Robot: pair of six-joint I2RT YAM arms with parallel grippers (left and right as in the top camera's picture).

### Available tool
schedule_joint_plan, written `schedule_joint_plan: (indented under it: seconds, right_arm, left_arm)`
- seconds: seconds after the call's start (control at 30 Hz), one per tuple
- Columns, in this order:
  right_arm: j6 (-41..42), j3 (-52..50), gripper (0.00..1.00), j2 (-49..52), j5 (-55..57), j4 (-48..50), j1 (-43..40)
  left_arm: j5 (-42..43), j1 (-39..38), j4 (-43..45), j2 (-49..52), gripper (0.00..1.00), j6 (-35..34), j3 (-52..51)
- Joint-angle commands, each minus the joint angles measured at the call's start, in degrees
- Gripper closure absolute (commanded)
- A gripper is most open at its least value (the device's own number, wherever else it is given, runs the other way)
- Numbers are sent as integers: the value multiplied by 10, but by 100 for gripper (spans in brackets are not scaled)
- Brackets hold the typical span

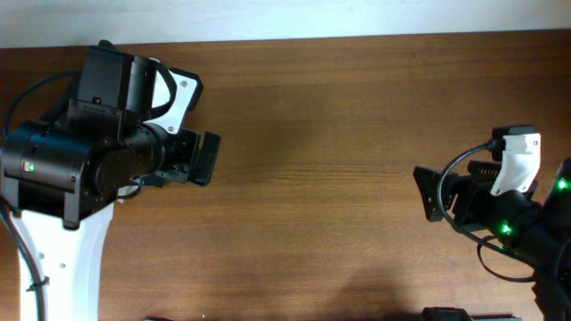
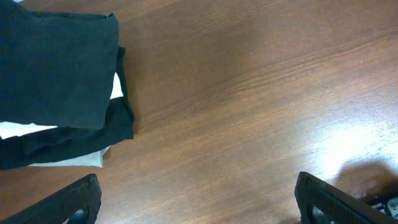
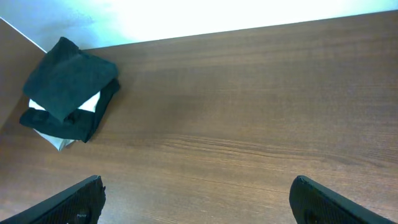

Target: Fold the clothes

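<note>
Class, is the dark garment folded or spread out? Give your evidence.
Folded: the dark garment is a compact bundle stacked in layers, with white cloth showing between them.

Clothes stack on table, near table corner. Left gripper over table's left side, right gripper over right side.

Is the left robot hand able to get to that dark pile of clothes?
Probably yes. The left gripper is open, and only wooden table lies between it and the dark pile of clothes.
</note>
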Motion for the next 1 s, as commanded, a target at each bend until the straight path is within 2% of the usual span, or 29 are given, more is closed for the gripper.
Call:
schedule_joint_plan:
  seconds: [0.0,0.1,0.3,0.37,0.47,0.53,0.67,0.8,0.97]
  right_arm:
    - [-6,5,1,4,1,0,1]
    - [-7,5,1,-8,2,0,1]
    - [-28,-38,2,-154,189,41,1]
    - [-82,-111,1,-219,193,100,0]
    - [-83,-257,1,-312,192,173,0]
    - [-83,-393,1,-373,179,276,0]
    - [-82,-595,1,-457,165,421,0]
    - [-79,-724,1,-516,160,501,0]
    - [-79,-800,1,-516,140,573,0]
  left_arm:
    - [-8,-3,0,-3,1,-8,-4]
    - [-8,-3,0,-3,1,-8,-4]
    - [-8,-3,0,-3,1,-8,-4]
    - [-8,-3,0,-3,1,-8,-4]
    - [-8,-3,0,-3,1,-8,-4]
    - [-8,-3,0,-3,1,-8,-4]
    - [-8,-3,0,-3,1,-8,-4]
    - [-8,-3,0,-3,1,-8,-4]
    - [-8,-3,0,-3,1,-8,-4]
